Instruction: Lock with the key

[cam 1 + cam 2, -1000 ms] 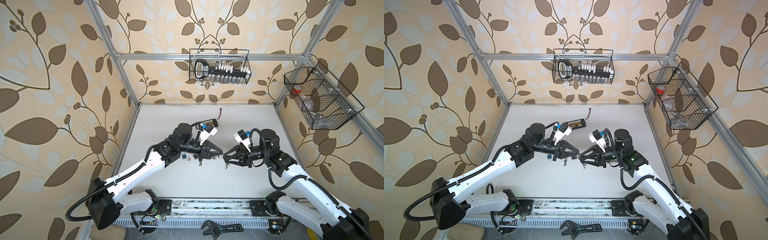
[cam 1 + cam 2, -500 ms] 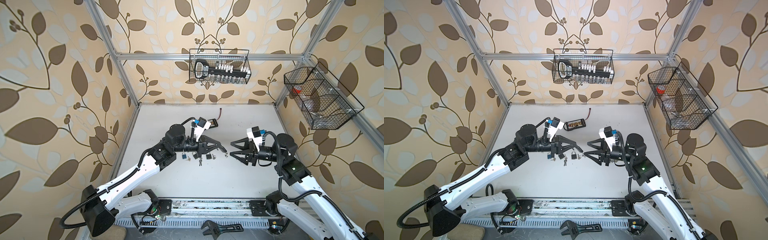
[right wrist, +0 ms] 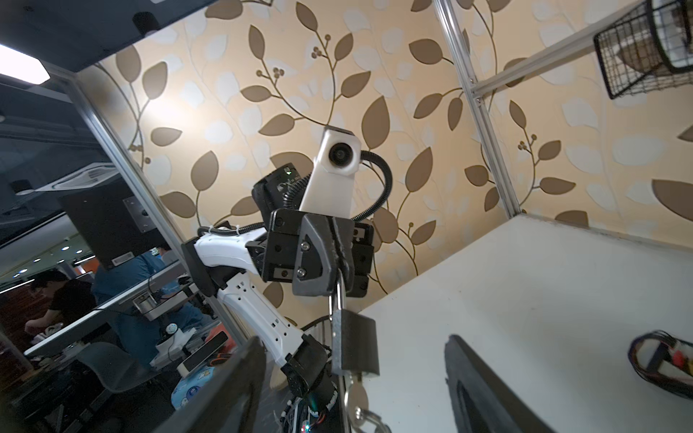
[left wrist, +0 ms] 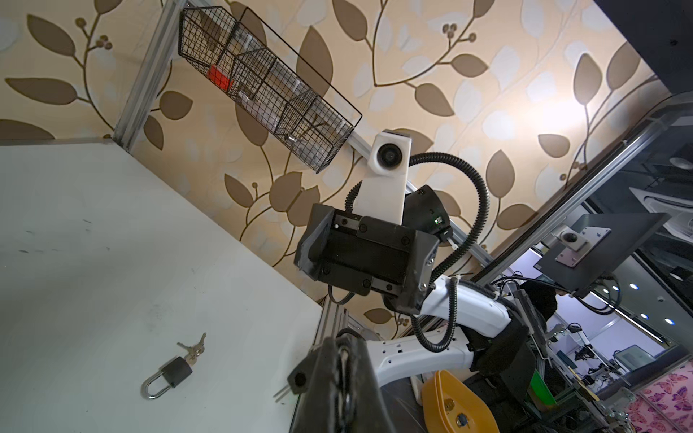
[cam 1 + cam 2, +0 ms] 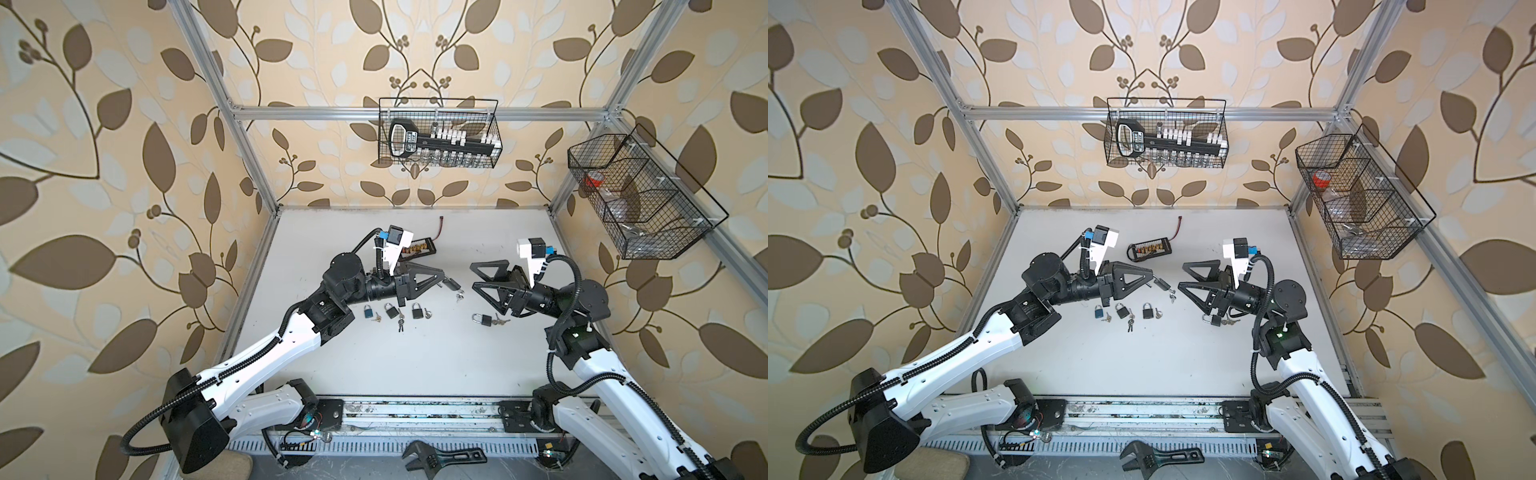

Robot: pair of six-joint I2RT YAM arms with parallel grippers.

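- The left gripper (image 5: pixel 443 279) is clamped on the shackle of a black padlock (image 5: pixel 453 284), which hangs clear of the table (image 5: pixel 415 365); its keys (image 5: pixel 459 296) dangle beneath.
- The right gripper (image 5: pixel 473 275) faces it, near, with jaws spread wide and empty.
- A row of 3 padlocks (image 5: pixel 390 310) lies on the table by the left gripper, and a silver-shackled padlock (image 5: pixel 482 319) by the right.

Three padlocks (image 5: pixel 390 310) lie in a row on the table (image 5: pixel 415 365); a fourth padlock (image 5: pixel 482 319) lies right of them; a connector board (image 5: pixel 1149 249) lies behind.
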